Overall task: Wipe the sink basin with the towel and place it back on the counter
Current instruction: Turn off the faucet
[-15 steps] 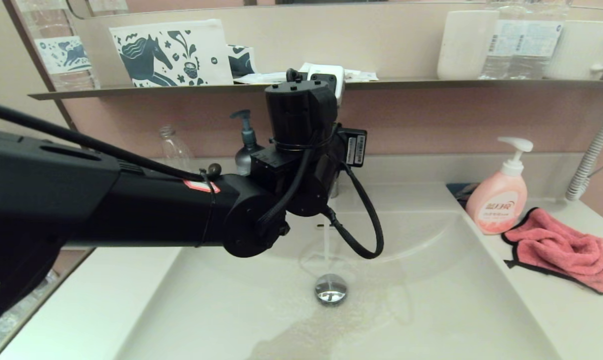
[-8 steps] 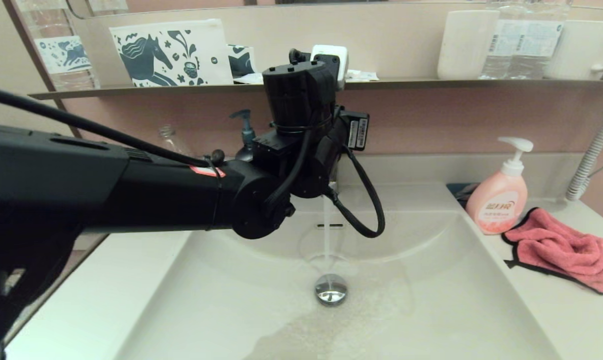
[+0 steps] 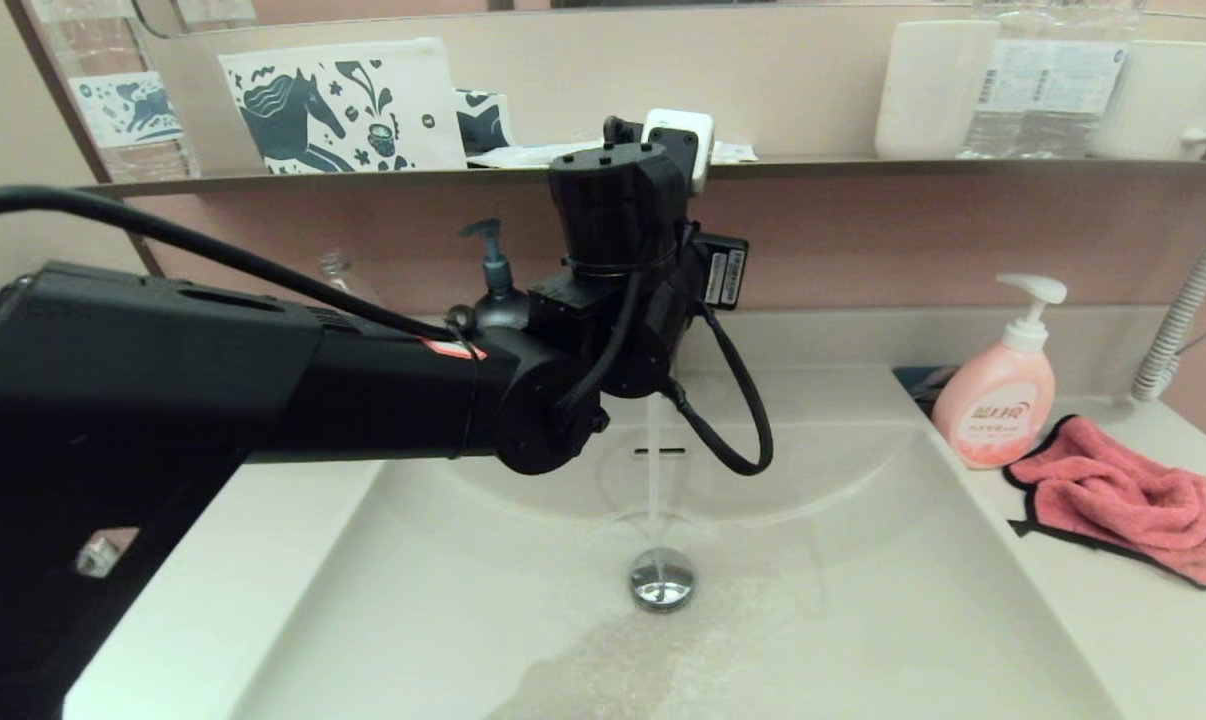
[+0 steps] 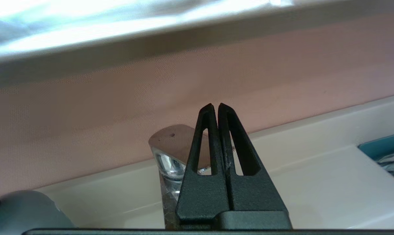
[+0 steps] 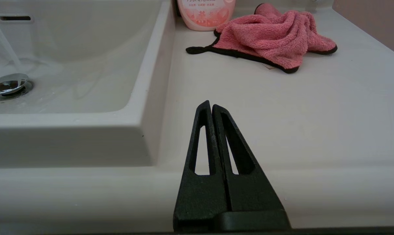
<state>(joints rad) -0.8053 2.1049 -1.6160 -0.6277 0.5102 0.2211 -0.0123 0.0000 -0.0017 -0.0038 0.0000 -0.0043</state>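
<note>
The coral-pink towel (image 3: 1123,500) lies crumpled on the counter (image 3: 1143,640) right of the sink basin (image 3: 863,620); it also shows in the right wrist view (image 5: 272,36). Water runs from the tap down to the chrome drain plug (image 3: 662,578), and the basin floor is wet. My left arm reaches across the basin, its wrist (image 3: 613,300) hiding the tap in the head view. My left gripper (image 4: 215,105) is shut and empty, just above the chrome tap handle (image 4: 171,140). My right gripper (image 5: 211,103) is shut and empty, low over the counter's front edge (image 5: 282,130), well short of the towel.
A pink pump soap bottle (image 3: 993,400) stands beside the towel. A dark pump bottle (image 3: 493,290) and a clear bottle (image 3: 338,285) stand at the back left. The wall shelf (image 3: 863,165) carries a pouch, cups and bottles. A ribbed hose (image 3: 1188,300) hangs at the far right.
My left arm has risen and shifted a little to the right at the tap. Water keeps running. The towel has not moved.
</note>
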